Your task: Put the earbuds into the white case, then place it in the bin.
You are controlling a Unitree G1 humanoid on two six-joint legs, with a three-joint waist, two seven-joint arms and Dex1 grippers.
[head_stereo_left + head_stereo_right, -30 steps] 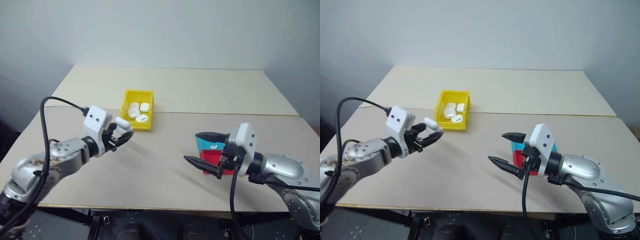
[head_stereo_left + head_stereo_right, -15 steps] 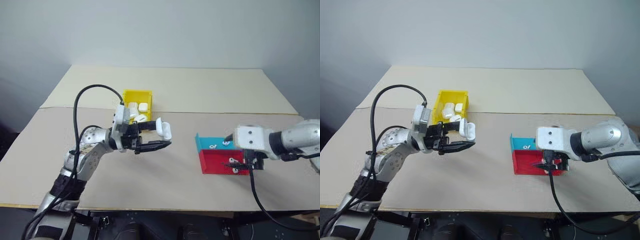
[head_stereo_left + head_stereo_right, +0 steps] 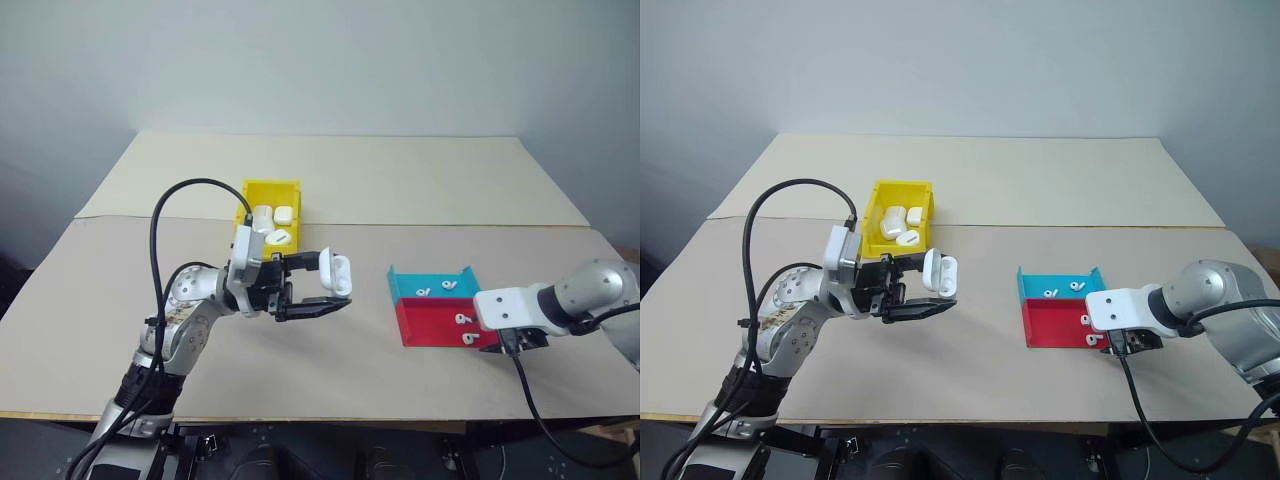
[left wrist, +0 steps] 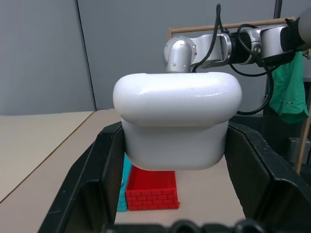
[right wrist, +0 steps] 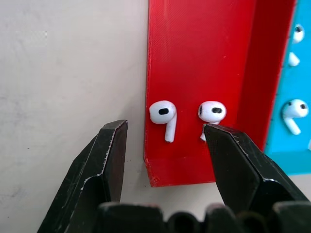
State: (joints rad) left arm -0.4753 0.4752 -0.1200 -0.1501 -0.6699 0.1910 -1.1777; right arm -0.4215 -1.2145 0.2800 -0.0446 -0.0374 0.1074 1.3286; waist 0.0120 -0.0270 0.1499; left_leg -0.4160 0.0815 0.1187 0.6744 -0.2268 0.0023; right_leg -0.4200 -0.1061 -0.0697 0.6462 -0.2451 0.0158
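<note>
My left gripper (image 3: 318, 285) is shut on the white case (image 3: 336, 272), holding it in the air over the table's middle, fingers pointing right. In the left wrist view the case (image 4: 177, 126) sits wedged between both black fingers. My right gripper (image 5: 165, 128) points down over the near end of the red tray (image 5: 194, 58); its jaws are open and straddle one earbud (image 5: 163, 114). A second earbud (image 5: 212, 111) lies just beside the right finger (image 5: 233, 160). The yellow bin (image 3: 272, 185) stands behind the left gripper and holds several white cases.
A teal tray (image 3: 430, 285) adjoins the red tray (image 3: 435, 328) on its far side and holds more earbuds (image 3: 424, 292). A black cable arcs above my left arm. The table's seam runs under the bin.
My left arm swung toward the table's middle with the case, fingers now pointing right. My right gripper moved right, tipped downward over the red tray, and its jaws narrowed around an earbud.
</note>
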